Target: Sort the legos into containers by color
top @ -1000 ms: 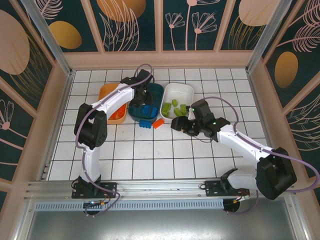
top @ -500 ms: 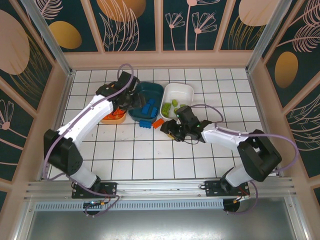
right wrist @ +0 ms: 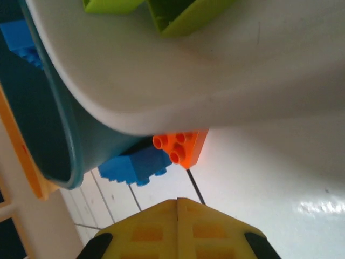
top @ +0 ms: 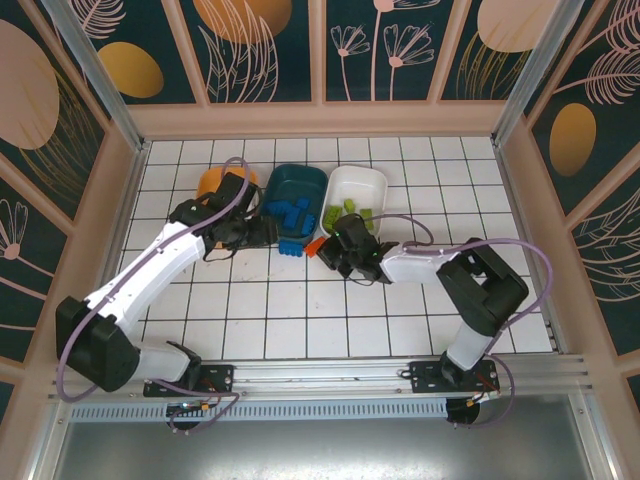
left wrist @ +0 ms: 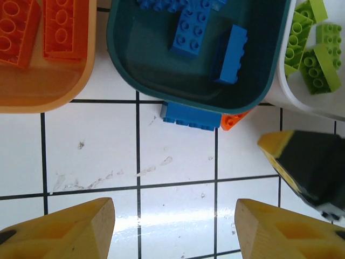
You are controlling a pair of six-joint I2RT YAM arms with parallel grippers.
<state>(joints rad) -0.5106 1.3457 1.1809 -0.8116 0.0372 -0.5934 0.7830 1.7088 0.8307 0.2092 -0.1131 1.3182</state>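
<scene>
Right gripper (right wrist: 178, 208) advanced to the orange brick (right wrist: 180, 148), fingers together; left gripper (left wrist: 173, 208) retreated, wide.

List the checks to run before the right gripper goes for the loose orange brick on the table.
1. Right gripper open for a grasp: not ok, its fingers are pressed together.
2. Orange brick clear from above: not ok, it is tucked at the rims of the white tray and teal tray.
3. Blue brick apart from it: cannot tell, it lies right beside it.
4. Left gripper open and empty: ok.
5. Orange tray has room: ok.
</scene>
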